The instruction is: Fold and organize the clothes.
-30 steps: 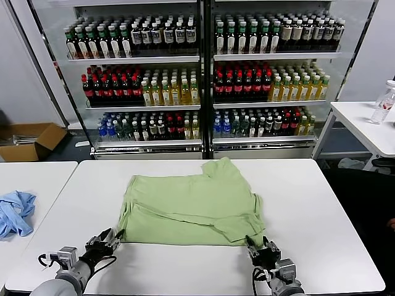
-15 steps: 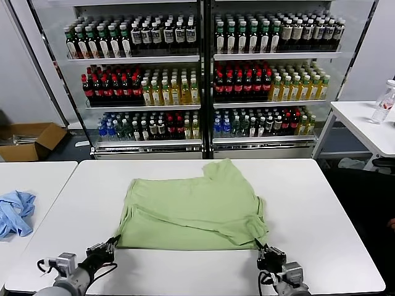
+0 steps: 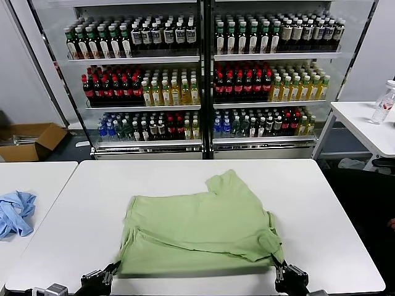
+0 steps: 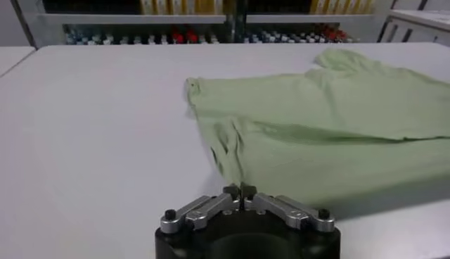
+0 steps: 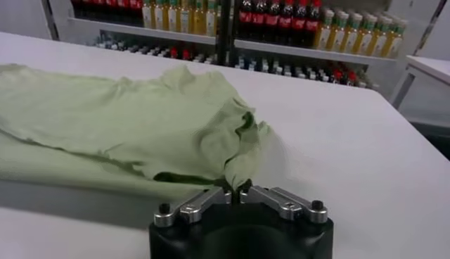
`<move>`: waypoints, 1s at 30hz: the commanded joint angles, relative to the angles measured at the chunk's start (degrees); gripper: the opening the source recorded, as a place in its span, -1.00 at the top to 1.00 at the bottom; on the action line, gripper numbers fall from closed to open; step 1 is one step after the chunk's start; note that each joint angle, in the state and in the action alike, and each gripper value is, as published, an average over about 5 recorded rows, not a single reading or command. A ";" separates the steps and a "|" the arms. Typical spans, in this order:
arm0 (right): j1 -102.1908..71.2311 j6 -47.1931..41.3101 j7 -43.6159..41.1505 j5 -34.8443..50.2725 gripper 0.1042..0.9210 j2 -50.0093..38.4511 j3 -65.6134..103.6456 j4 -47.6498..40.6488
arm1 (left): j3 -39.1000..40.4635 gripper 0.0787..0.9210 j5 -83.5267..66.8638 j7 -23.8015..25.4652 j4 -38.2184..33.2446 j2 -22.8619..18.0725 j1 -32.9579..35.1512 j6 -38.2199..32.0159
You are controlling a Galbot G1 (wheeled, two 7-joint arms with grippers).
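The clothes are one light green polo shirt (image 3: 197, 225) lying partly folded on the white table (image 3: 92, 191), its near hem lifted slightly over a shadow. My left gripper (image 3: 111, 270) is at the shirt's near left corner by the table's front edge. Seen from the left wrist, the left gripper (image 4: 240, 190) is shut, with the shirt (image 4: 316, 119) running down to its tips. My right gripper (image 3: 278, 268) is at the near right corner. From the right wrist, the right gripper (image 5: 235, 187) is shut on a pinch of the shirt (image 5: 105, 119). Buttons and graphic are hidden.
A light blue cloth (image 3: 15, 213) lies on a separate table at the left. Glass-door coolers full of bottles (image 3: 203, 74) stand behind the table. A cardboard box (image 3: 31, 139) sits on the floor at the left. Another table with a water bottle (image 3: 384, 105) stands at the right.
Both grippers have drawn back toward the table's front edge and the shirt's near corners came with them. The whole shirt slid nearer and its near hem lifted.
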 commanded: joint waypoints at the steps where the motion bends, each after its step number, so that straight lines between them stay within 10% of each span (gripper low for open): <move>1: -5.12 0.05 0.25 -1.07 0.61 0.44 1.30 3.62 | -1.82 0.85 1.92 1.75 -2.49 -0.29 3.63 -0.41; 12: 13.74 -6.94 0.22 10.58 -0.15 -3.53 3.89 6.65 | -3.79 0.12 -4.04 2.80 1.09 1.60 -12.66 0.35; 20: 47.59 -12.23 1.38 12.33 -0.69 -0.17 -12.03 -13.61 | 9.26 -0.44 -3.04 1.95 18.05 3.00 -36.56 2.46; 30: 63.50 -12.15 0.27 11.14 -0.76 5.93 -19.24 -36.28 | 14.75 -0.76 -2.80 2.84 30.21 3.22 -45.88 2.33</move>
